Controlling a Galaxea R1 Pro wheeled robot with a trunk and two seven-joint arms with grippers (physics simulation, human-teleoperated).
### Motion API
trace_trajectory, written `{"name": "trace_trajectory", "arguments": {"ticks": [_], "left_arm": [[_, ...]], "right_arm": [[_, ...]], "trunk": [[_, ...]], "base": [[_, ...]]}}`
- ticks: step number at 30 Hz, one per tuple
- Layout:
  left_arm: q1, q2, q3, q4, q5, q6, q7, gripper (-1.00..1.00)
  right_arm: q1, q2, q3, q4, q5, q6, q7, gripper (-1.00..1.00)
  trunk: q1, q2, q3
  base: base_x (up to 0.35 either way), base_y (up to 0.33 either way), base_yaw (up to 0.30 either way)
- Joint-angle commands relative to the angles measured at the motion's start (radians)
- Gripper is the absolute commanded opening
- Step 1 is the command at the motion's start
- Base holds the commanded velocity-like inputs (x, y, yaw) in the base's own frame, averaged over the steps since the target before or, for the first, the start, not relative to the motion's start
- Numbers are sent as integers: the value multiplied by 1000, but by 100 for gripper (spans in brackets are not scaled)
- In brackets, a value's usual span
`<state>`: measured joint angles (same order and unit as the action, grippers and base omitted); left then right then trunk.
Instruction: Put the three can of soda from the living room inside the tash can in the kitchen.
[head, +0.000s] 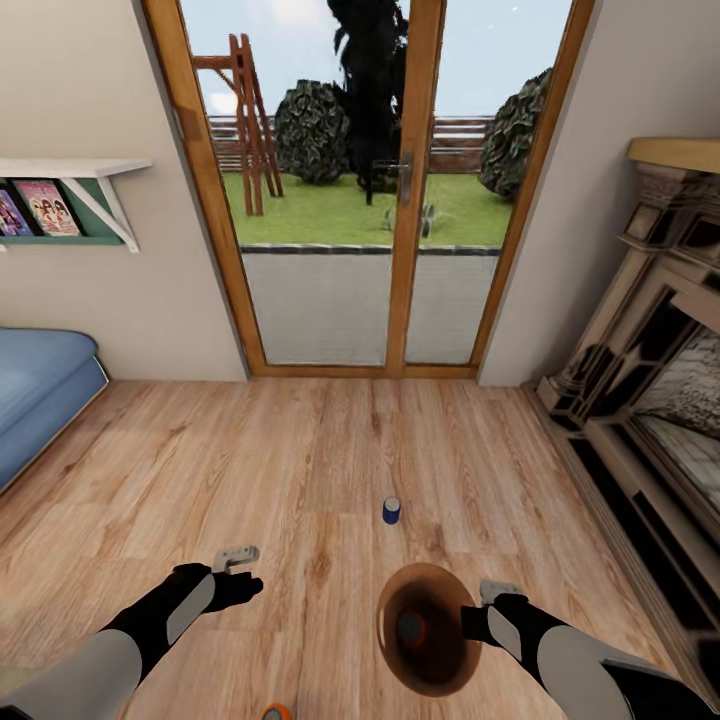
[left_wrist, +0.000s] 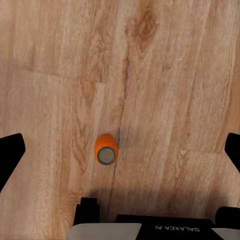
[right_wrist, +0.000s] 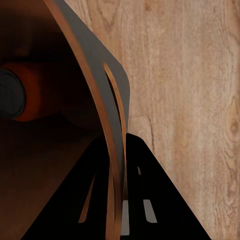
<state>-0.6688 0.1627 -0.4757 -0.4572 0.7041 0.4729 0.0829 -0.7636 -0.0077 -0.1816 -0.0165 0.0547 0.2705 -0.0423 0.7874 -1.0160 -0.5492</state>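
**One can binned, two waiting on the floor**

Wood planks are running across the living room toward the glass doors (head: 330, 190), with a blue sofa (head: 40, 395) showing at the far left and the fireplace (head: 650, 400) along the right wall.

Near the robot, the right gripper (head: 478, 608) is gripping the bin (head: 428, 628) by its rim, one finger inside the wall and one outside, as the right wrist view shows, and is holding it tilted so its dark mouth is facing the camera. One orange can (head: 411, 628) is lying inside it (its grey top is dim in the shadow), so I judge the first third of the job as done, at least as far as loading goes.

The blue can (head: 391, 510) is standing upright on the floor, a little beyond the bin and apart from it. Another orange can (head: 277, 712) is peeking in at the near edge of the head view, just in front of the robot; the left wrist camera is looking straight down on it, upright on the planks.

The left gripper (head: 238, 558) is hovering wide open and empty above the floor, left of the bin.

Two cans are remaining to be picked up, and the bin is looking as though it needs carrying back to the kitchen afterwards.
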Motion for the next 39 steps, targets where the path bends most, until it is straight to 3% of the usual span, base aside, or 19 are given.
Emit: {"name": "trace_trajectory", "arguments": {"ticks": [1,34,37,39], "left_arm": [[0,0,0,0,0,0,0,100],[0,-3,0,0,0,0,0,100],[0,-3,-1,0,0,1,0,100],[0,-3,-1,0,0,1,0,100]], "right_arm": [[0,0,-7,0,-6,-1,7,-100],[0,-9,-13,-15,-9,8,16,-100],[-2,-12,-18,-18,-14,41,40,-100],[-9,-15,-20,-23,-17,125,58,-100]], "trunk": [[0,0,0],[0,0,0],[0,0,0],[0,0,0]], "base": [[0,0,0],[0,11,0],[0,0,0],[0,0,0]]}}
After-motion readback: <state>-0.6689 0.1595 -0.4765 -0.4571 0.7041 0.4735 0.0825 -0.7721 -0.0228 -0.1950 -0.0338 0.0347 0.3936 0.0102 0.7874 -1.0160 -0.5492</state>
